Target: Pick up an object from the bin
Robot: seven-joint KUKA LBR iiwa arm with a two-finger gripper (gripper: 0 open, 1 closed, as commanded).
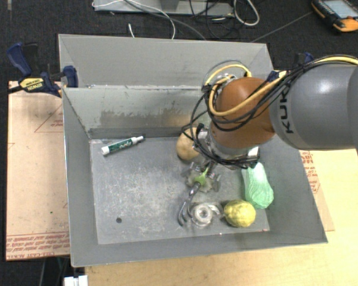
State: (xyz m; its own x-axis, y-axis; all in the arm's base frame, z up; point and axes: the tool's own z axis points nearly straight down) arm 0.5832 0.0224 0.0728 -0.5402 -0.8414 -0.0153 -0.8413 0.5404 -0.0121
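**Camera view**

1. Read the markings first. On the grey arm (322,109) you see the dark letters "KUK" near the wrist; the rest of the word is hidden by the rounded orange cover (241,115) and its cables. The marker (122,145) carries a green label, but its print is too small to read.

2. Locate the gripper (201,167). It sits below the orange cover, low over the right-centre of the bin (137,219) floor. You cannot tell from this view whether it is spread or clamped.

3. Identify the thing under it. A small green object (207,182), partly translucent and irregular in outline, lies directly beneath the gripper. You cannot tell whether the two are touching.

4. Note the neighbours:
   - A brown rounded object (185,149) lies just beside the gripper, toward the back wall.
   - A shiny metal piece (200,214) lies near the front wall.
   - A yellow lemon-shaped object (240,213) lies just beside the metal piece.
   - A pale green pouch (258,186) touches the lemon-shaped object.

5. The marker lies well apart from these, at the back left of the floor, white with a green cap end.
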